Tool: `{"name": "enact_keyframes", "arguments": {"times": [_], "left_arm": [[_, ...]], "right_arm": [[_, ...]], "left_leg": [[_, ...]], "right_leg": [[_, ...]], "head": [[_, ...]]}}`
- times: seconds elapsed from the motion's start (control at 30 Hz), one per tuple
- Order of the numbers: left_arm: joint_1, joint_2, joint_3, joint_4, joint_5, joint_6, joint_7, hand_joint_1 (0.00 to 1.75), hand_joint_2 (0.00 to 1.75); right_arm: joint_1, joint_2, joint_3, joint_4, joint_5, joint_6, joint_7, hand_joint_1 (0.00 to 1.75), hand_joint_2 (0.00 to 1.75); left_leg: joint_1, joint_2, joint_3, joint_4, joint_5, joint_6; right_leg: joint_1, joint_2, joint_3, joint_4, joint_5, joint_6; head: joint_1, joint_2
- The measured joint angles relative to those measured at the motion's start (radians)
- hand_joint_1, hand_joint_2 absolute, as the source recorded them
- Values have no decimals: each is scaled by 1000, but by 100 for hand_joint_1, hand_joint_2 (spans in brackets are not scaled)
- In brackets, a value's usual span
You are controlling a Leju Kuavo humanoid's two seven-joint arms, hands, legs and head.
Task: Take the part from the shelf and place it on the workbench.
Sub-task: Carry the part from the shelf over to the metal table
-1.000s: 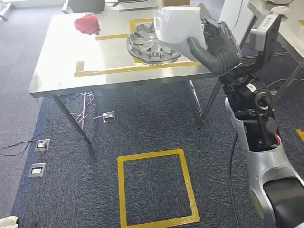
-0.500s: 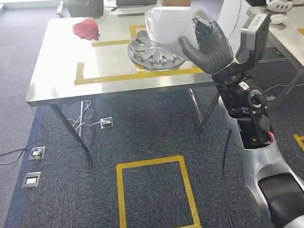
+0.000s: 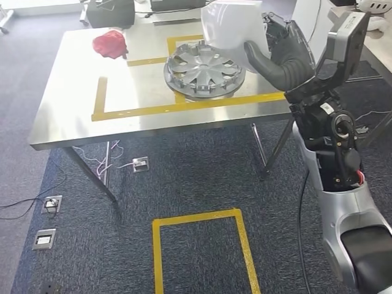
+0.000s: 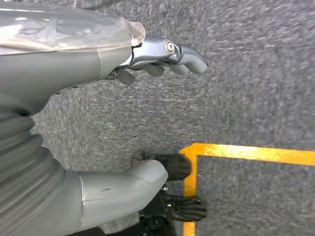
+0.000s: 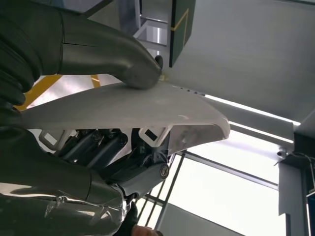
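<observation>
Steel-topped and marked off with yellow tape (image 3: 185, 105), the bench (image 3: 69, 116) fills the upper part of the head view, where the right hand (image 3: 282, 55) holds a white moulded part (image 3: 233, 27) up in the air above the bench's far right end, its thick thumb laid across the part's near face. Just beside and below the part a silver wheel cover (image 3: 204, 68) lies flat on the bench inside the taped outline, and a red cloth (image 3: 110, 44) sits well apart near the far left corner. On the dark carpet in front of the bench is a yellow taped square (image 3: 203, 245), with floor sockets (image 3: 46, 223) and loose cables off to the left. From the left wrist view comes what the head view leaves out: the left hand (image 4: 122, 113) hangs over the carpet with thumb and fingers apart and nothing between them, beside a corner of yellow floor tape (image 4: 241, 153). Seen from the right wrist view, the grip is close up: the thumb (image 5: 111, 54) presses on one face of the white part (image 5: 122, 110) while the darker fingers (image 5: 93, 147) close on the other face, where moulded clips stand out. Behind it this view looks up at ceiling panels and a bright window.
</observation>
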Motion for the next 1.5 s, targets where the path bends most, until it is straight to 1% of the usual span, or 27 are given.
{"name": "enact_keyframes", "arguments": {"times": [0.1, 0.13, 0.17, 0.2, 0.27, 0.33, 0.43, 0.5, 0.53, 0.6, 0.67, 0.7, 0.73, 0.77, 0.8, 0.83, 0.87, 1.0, 1.07, 1.13, 1.17, 1.2, 1.23, 1.3, 1.33, 1.4, 1.5], "left_arm": [[-3, -1, 0, 0, 0, 0, 1, 0, 175], [-2, -2, 0, 0, -1, 0, 1, 0, 175], [-1, -3, 0, 0, -1, -1, 2, 0, 175], [-1, -4, 0, 0, -2, -1, 2, 0, 175], [-2, -3, 0, 0, -3, -2, 2, 0, 175], [-5, 0, 0, -1, -3, -3, 2, 0, 175], [-6, 2, 0, -1, -3, -3, 2, 0, 175], [-6, 0, 0, -1, -3, -3, 2, 0, 175], [-7, 0, 0, -1, -3, -3, 2, 0, 175], [-7, -1, 0, -1, -3, -4, 2, 0, 175], [-4, -3, 0, -1, -3, -4, 2, 0, 175], [-3, -4, 0, -1, -3, -5, 2, 0, 175], [-3, -4, 0, -1, -3, -5, 2, 0, 175], [-2, -4, 0, -1, -3, -6, 2, 0, 175], [-3, -5, 0, -1, -4, -6, 1, 0, 175], [-3, -5, 0, -1, -4, -6, 1, 0, 175], [-5, -5, 0, -1, -4, -6, 1, 0, 175], [-7, -5, 0, -1, -6, -7, 1, 0, 175], [-9, -4, 0, -1, -7, -7, 0, 0, 175], [-7, -5, 0, -1, -7, -7, 0, 0, 175], [-5, -5, 0, -1, -7, -7, 0, 0, 175], [-4, -5, 0, -1, -7, -7, 0, 0, 175], [-2, -6, 0, -1, -7, -7, 0, 0, 175], [-2, -5, 0, -1, -9, -7, -2, 0, 175], [-2, -5, 0, -1, -10, -7, -2, 0, 175], [-2, -5, 0, -1, -12, -7, -3, 0, 175], [-2, -5, 0, -1, -14, -8, -3, 0, 175]], "right_arm": [[-7, 0, 2, 2, 8, 4, -3, 175, 175], [-8, 0, 2, 4, 12, 5, -3, 175, 175], [-8, 0, 2, 6, 13, 6, -4, 175, 175], [-9, 1, 3, 8, 14, 7, -6, 175, 175], [-12, 2, 3, 11, 16, 9, -10, 175, 175], [-20, 3, 3, 14, 20, 13, -16, 175, 175], [-26, 3, 3, 18, 27, 17, -20, 175, 175], [-30, 4, 3, 20, 27, 19, -20, 175, 175], [-33, 4, 3, 21, 27, 19, -21, 175, 175], [-37, 4, 4, 23, 27, 20, -21, 175, 175], [-34, 5, 4, 26, 27, 21, -20, 175, 175], [-33, 5, 4, 27, 28, 21, -20, 175, 175], [-33, 6, 5, 28, 28, 21, -19, 175, 175], [-35, 6, 5, 29, 29, 21, -19, 175, 175], [-37, 6, 5, 30, 29, 21, -20, 175, 175], [-42, 7, 5, 32, 30, 21, -20, 175, 175], [-45, 8, 6, 34, 31, 21, -20, 175, 175], [-50, 11, 7, 38, 33, 21, -21, 175, 175], [-55, 15, 8, 40, 33, 22, -23, 175, 175], [-58, 20, 9, 43, 33, 23, -23, 175, 175], [-57, 22, 11, 45, 33, 24, -22, 175, 175], [-57, 24, 12, 47, 33, 25, -21, 175, 175], [-57, 26, 14, 47, 33, 26, -20, 175, 175], [-59, 29, 16, 48, 33, 26, -17, 175, 175], [-61, 30, 17, 49, 33, 26, -15, 175, 175], [-67, 32, 18, 50, 33, 26, -10, 175, 175], [-71, 33, 21, 50, 33, 22, -2, 175, 175]], "left_leg": [[1, 0, -141, 207, -68, -12], [1, 0, -178, 246, -82, -12], [0, 0, -197, 249, -76, -10], [-1, 0, -194, 212, -43, -4], [-10, 1, -144, 60, 60, 17], [-22, 2, -99, -58, 107, 35], [-23, -1, -72, -98, 104, 48], [-14, -1, -47, -107, 103, 52], [-11, -1, -36, -109, 101, 52], [-8, -2, -25, -109, 91, 51], [-6, -3, -16, -108, 80, 47], [-5, -4, -8, -107, 73, 44], [-4, -4, 3, -106, 65, 41], [-3, -4, 14, -105, 57, 37], [-2, -4, 24, -106, 50, 32], [-2, -4, 28, -105, 44, 27], [-2, -3, 28, -105, 40, 22], [-3, -1, 16, -73, 28, 2], [0, 0, -39, 29, -1, -7], [2, 0, -137, 177, -49, -14], [2, 0, -178, 223, -63, -15], [2, 0, -200, 231, -58, -15], [2, 0, -200, 197, -31, -12], [0, 1, -153, 45, 69, -2], [-3, 1, -129, -24, 103, 3], [-9, 0, -105, -88, 125, 12], [-7, -1, -87, -92, 115, 26]], "right_leg": [[2, 0, 11, -1, -14, -10], [4, 0, 17, -1, -20, -11], [7, 1, 25, -1, -27, -13], [11, 2, 35, -1, -34, -14], [18, 2, 57, -2, -50, -15], [21, 4, 68, -6, -63, -10], [20, 5, 71, 6, -63, 6], [21, 5, 62, 46, -83, 17], [19, 4, 40, 93, -107, 23], [9, 3, -37, 230, -162, 34], [-2, 2, -101, 312, -183, 43], [-7, 1, -106, 296, -162, 47], [-11, 0, -91, 241, -118, 51], [-14, -1, -64, 161, -64, 54], [-13, -2, -37, 91, -28, 56], [-10, -3, -16, 33, -10, 54], [-7, -4, -4, 3, -5, 48], [-8, -2, 16, -11, -15, 17], [-12, -3, 30, -14, -21, 7], [-11, -3, 39, -14, -32, 1], [-11, -2, 44, -14, -38, 0], [-10, -1, 52, -14, -44, 0], [-9, 0, 62, -14, -52, 1], [-8, 0, 86, -15, -72, 5], [-7, 0, 97, -15, -81, 9], [-5, 1, 106, -17, -95, 18], [-3, 3, 116, -5, -100, 35]], "head": [[-19, 0], [-24, 0], [-28, 0], [-31, 0], [-34, 0], [-34, 0], [-35, 0], [-32, 0], [-28, 0], [-19, 0], [-13, 0], [-9, 0], [-6, 0], [-2, 0], [-1, 0], [1, 0], [3, 0], [-4, 0], [-12, 0], [-25, 0], [-30, 0], [-33, 0], [-36, 0], [-39, 0], [-41, 0], [-44, 0], [-42, 0]]}}
